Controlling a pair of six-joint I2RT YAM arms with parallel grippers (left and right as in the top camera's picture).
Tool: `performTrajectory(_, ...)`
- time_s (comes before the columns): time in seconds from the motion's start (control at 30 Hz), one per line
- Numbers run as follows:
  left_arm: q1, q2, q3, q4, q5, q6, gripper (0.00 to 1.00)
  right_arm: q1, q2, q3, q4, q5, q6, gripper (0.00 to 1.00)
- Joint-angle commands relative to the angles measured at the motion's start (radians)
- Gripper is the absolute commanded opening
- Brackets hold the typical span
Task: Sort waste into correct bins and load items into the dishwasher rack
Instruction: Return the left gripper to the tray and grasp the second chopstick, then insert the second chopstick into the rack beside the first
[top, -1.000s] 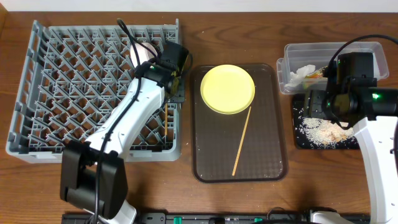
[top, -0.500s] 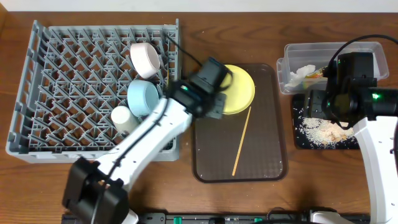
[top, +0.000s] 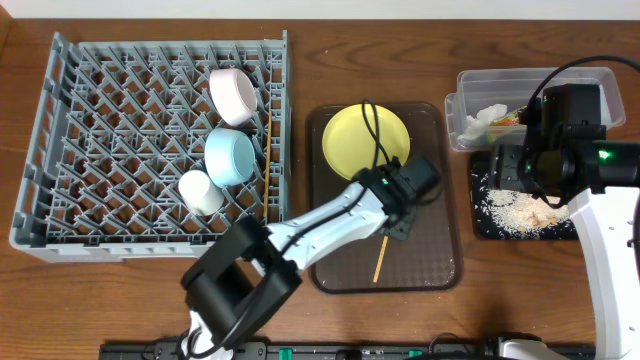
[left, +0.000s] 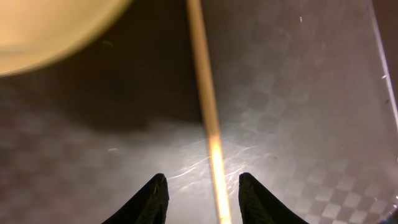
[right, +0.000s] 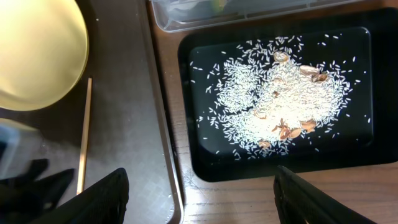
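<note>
My left gripper (left: 202, 182) is open low over the brown serving tray (top: 440, 250). Its fingers stand either side of the thin wooden chopstick (left: 211, 134) without touching it. The round yellow plate (top: 366, 142) lies at the tray's far end. In the grey dishwasher rack (top: 110, 120) sit a pinkish-white bowl (top: 233, 95), a light blue bowl (top: 229, 157) and a small white cup (top: 201, 191). My right gripper (right: 200, 180) hangs open and holds nothing, near the black tray (right: 186, 124) of rice crumbs (right: 273, 99). The clear tub (top: 530, 85) holds a white tissue (top: 487, 118) and a wrapper (top: 510, 120).
The left arm (top: 320, 225) stretches from the table's front edge across the brown tray's left rim. The rack stands to the left of that tray. The right arm (top: 575, 150) covers part of the black tray and the clear tub.
The left arm has swung from the rack rightward across the plate and down over the chopstick, uncovering both bowls and the cup. The right arm has not moved.
</note>
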Motion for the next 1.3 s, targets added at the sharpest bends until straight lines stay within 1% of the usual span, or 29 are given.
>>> performTrajectory(0.0,-0.023,0.044,-0.003,0.008,-0.002,-0.028,0.4,-0.006,-0.003,0.018,-0.003,0.0,-0.01,0.73)
performTrajectory(0.13,-0.04,0.093,-0.003,0.007,-0.001,-0.037,0.39,-0.006,-0.003,0.018,-0.003,0.0,-0.01,0.73)
performTrajectory(0.2,-0.043,0.108,-0.003,0.005,-0.001,-0.039,0.36,-0.006,-0.003,0.018,-0.004,0.0,-0.01,0.72)
performTrajectory(0.27,-0.046,0.118,-0.003,0.003,-0.001,-0.039,0.29,-0.006,-0.003,0.018,-0.004,0.0,-0.01,0.73)
performTrajectory(0.33,-0.047,0.119,-0.003,0.0,-0.001,-0.039,0.14,-0.006,-0.003,0.018,-0.003,0.0,-0.01,0.73)
performTrajectory(0.4,-0.047,0.119,-0.003,0.0,-0.001,-0.039,0.06,-0.006,-0.003,0.018,-0.003,0.001,-0.01,0.73)
performTrajectory(0.6,-0.045,0.107,-0.001,-0.023,-0.002,-0.037,0.06,-0.006,-0.003,0.018,-0.003,0.0,-0.01,0.73)
performTrajectory(0.77,-0.046,0.042,0.001,-0.034,-0.002,0.071,0.06,-0.006,-0.003,0.018,-0.005,0.001,-0.01,0.72)
performTrajectory(0.97,-0.023,-0.108,0.005,-0.085,-0.116,0.114,0.06,-0.006,-0.003,0.018,-0.005,0.001,-0.01,0.72)
performTrajectory(1.13,0.06,-0.234,0.005,-0.1,-0.233,0.125,0.06,-0.006,-0.003,0.018,-0.006,0.003,-0.01,0.72)
performTrajectory(1.27,0.18,-0.286,0.005,-0.097,-0.261,0.128,0.06,-0.006,-0.003,0.018,-0.005,0.003,-0.01,0.72)
